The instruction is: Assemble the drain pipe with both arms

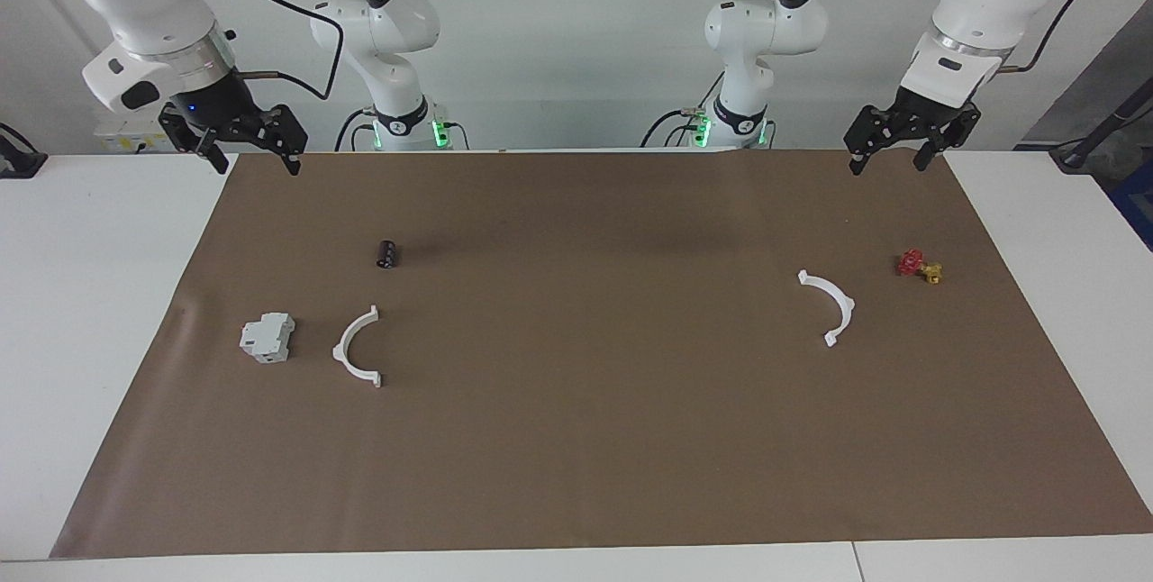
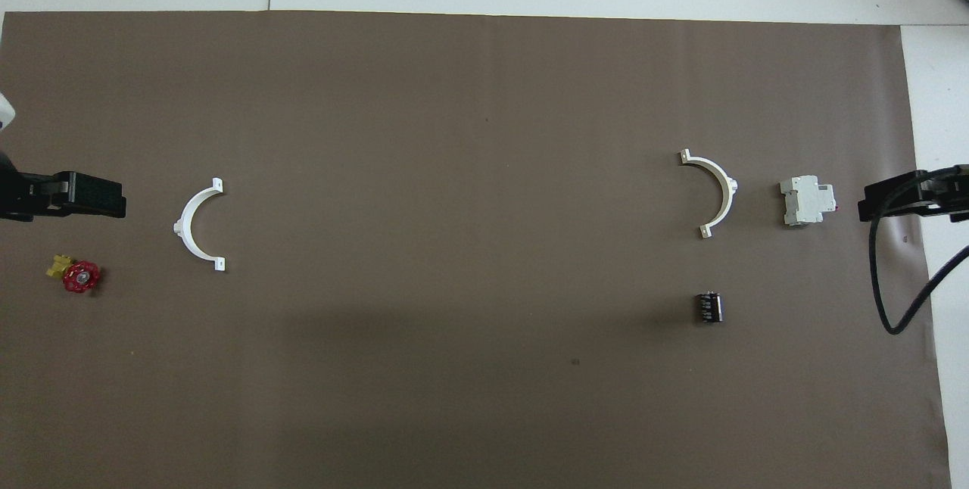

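Note:
The drain pipe lies as two separate white half-rings on the brown mat. One half-ring (image 1: 340, 351) (image 2: 730, 188) is toward the right arm's end, beside a grey block. The other half-ring (image 1: 847, 304) (image 2: 179, 228) is toward the left arm's end, beside a small valve. My right gripper (image 1: 257, 165) (image 2: 870, 205) hangs open and empty above the mat's right side, about midway along it. My left gripper (image 1: 887, 166) (image 2: 106, 199) hangs open and empty above the mat's left side, about midway along it. Both are well clear of the half-rings.
A pale grey boxy block (image 1: 267, 336) (image 2: 807, 201) sits just outside the first half-ring. A black cylinder (image 1: 387, 253) (image 2: 708, 306) lies nearer to the robots than that half-ring. A red-and-yellow valve (image 1: 919, 266) (image 2: 76, 275) lies by the second. The brown mat (image 1: 576, 438) covers the white table.

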